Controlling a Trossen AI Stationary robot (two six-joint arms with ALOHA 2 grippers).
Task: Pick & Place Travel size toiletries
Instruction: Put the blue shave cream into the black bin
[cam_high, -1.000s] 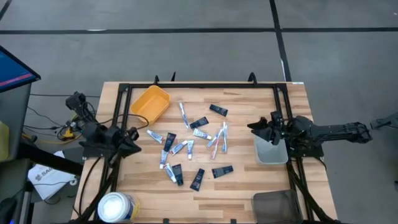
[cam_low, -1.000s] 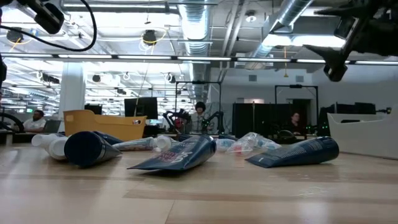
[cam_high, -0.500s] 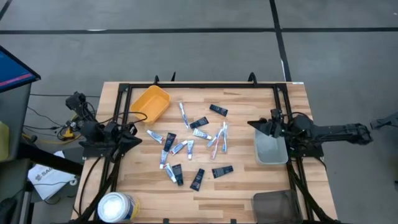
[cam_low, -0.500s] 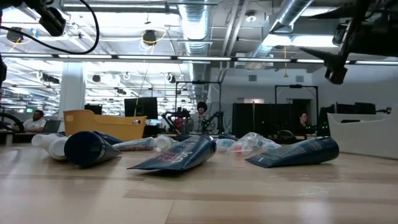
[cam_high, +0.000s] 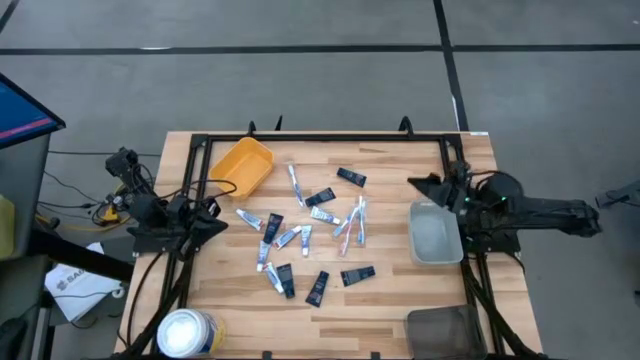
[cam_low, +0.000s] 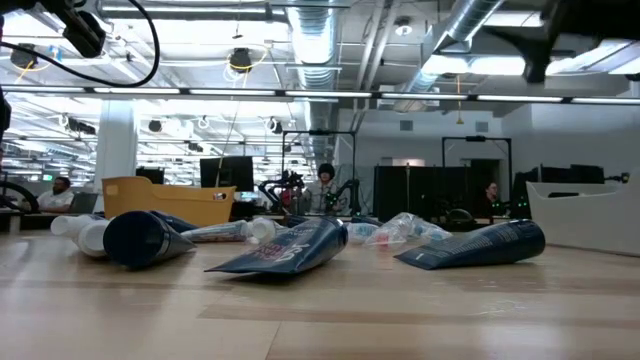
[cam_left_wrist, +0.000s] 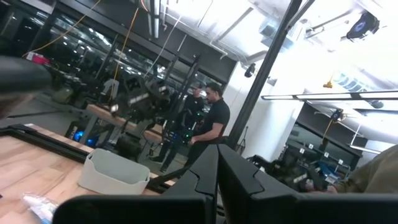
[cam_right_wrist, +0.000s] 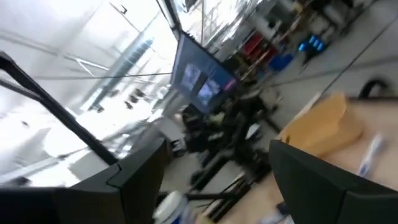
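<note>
Wooden table (cam_high: 400, 290), scattered toiletries (cam_high: 305, 235), yellow bin (cam_low: 165, 200) partly hidden

Seen level across the wooden desk (cam_low: 320, 320), several travel size toiletries (cam_low: 290, 250) lie on their sides in a loose row. At the left a dark tube (cam_low: 140, 238) points its round end at the camera, with a pale tube (cam_low: 85, 235) just beside it. In the middle lies a flat dark tube with red print, and to the right another dark flat tube (cam_low: 480, 245); between them sits a clear crinkled packet (cam_low: 405, 228). Behind the left items stands a yellow bin (cam_low: 165, 200). A white bin wall (cam_low: 590, 215) rises at the right edge. Dark arm parts (too cropped to tell more) cross the top corners. People (cam_low: 325, 190) show far off in the room.
</note>
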